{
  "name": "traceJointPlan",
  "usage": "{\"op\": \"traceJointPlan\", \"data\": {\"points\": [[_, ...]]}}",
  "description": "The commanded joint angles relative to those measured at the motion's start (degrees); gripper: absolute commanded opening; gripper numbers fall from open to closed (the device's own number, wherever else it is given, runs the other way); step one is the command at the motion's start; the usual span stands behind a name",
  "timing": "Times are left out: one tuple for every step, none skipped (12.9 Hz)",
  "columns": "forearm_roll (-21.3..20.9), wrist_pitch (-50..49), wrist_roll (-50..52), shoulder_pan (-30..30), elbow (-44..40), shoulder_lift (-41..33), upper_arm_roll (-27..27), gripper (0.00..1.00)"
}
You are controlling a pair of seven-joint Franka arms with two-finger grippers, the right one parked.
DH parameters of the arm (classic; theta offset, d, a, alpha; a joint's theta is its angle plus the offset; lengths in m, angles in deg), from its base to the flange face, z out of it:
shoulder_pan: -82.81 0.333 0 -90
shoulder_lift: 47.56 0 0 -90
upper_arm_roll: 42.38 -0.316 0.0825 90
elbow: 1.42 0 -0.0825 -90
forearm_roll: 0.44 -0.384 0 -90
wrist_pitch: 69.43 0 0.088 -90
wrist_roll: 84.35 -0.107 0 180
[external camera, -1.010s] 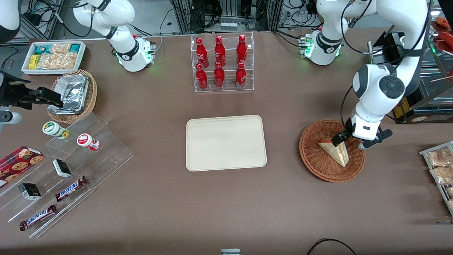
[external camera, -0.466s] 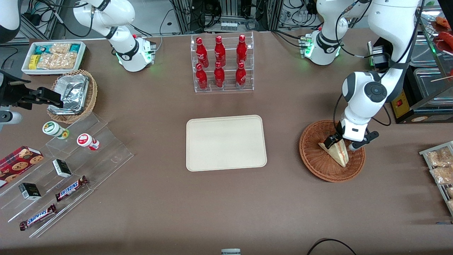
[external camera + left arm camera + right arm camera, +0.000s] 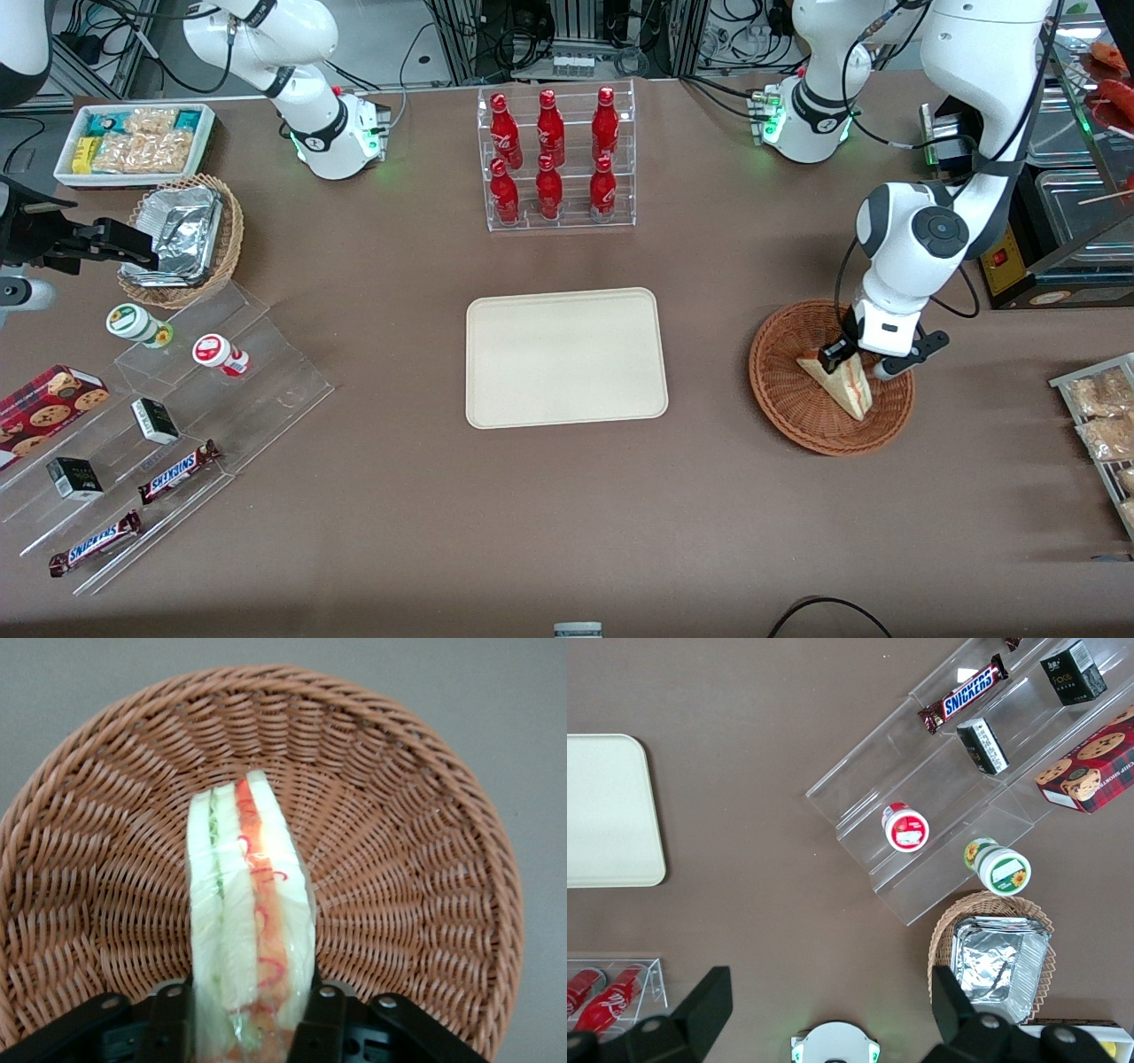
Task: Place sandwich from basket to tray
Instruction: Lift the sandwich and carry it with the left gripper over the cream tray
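Note:
The sandwich (image 3: pixel 846 387), a pale wedge with red and green filling, stands on edge in the reddish-brown wicker basket (image 3: pixel 780 390). In the left wrist view the sandwich (image 3: pixel 248 895) shows its filling edge against the basket's weave (image 3: pixel 399 824). My gripper (image 3: pixel 855 359) is down in the basket at the sandwich's wide end. Its black fingers (image 3: pixel 323 1014) press on both bread faces, so the gripper (image 3: pixel 248 1028) is shut on the sandwich. The cream tray (image 3: pixel 565 357) lies bare at the table's middle, a short way from the basket toward the parked arm's end.
A clear rack of red bottles (image 3: pixel 556 159) stands farther from the front camera than the tray. Bagged snacks (image 3: pixel 1103 416) lie near the basket at the working arm's end. Acrylic steps with candy (image 3: pixel 177 416) and a foil-filled basket (image 3: pixel 182 239) sit at the parked arm's end.
The gripper came down into the basket from the working arm's end and its fingers closed onto the sandwich's wide end. The sandwich shifted slightly and now stands more on edge.

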State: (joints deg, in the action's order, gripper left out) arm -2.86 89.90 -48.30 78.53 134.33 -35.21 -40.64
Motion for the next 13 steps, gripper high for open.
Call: {"op": "traceJointPlan", "data": {"points": [[-0.9,-5.9,0.5,-0.6,-1.5,-4.3,0.5,0.0],[-0.9,-11.2,0.5,-0.6,-3.8,-5.8,2.2,0.0],[-0.9,-17.8,0.5,-0.6,-7.5,-6.2,3.5,0.0],[-0.9,-24.0,0.8,-0.6,-11.4,-6.1,4.9,0.0],[-0.9,-29.5,1.1,-0.6,-15.5,-5.9,7.3,0.0],[-0.9,-33.5,1.4,-0.6,-19.1,-5.4,9.7,0.0],[-0.9,-36.0,2.3,-0.6,-21.4,-4.8,11.6,0.0],[-0.9,-36.9,3.1,-0.8,-23.5,-3.9,14.1,0.0],[-0.9,-37.0,4.2,-1.8,-24.7,-2.8,15.7,0.0],[-1.0,-36.8,6.0,-4.4,-25.9,-1.6,16.2,0.0],[-1.1,-36.8,7.3,-7.5,-28.3,0.3,16.2,0.0],[-1.1,-37.0,8.9,-10.1,-31.1,2.7,16.2,0.0],[-1.7,-37.0,11.0,-13.3,-33.9,5.2,16.2,0.0]]}}
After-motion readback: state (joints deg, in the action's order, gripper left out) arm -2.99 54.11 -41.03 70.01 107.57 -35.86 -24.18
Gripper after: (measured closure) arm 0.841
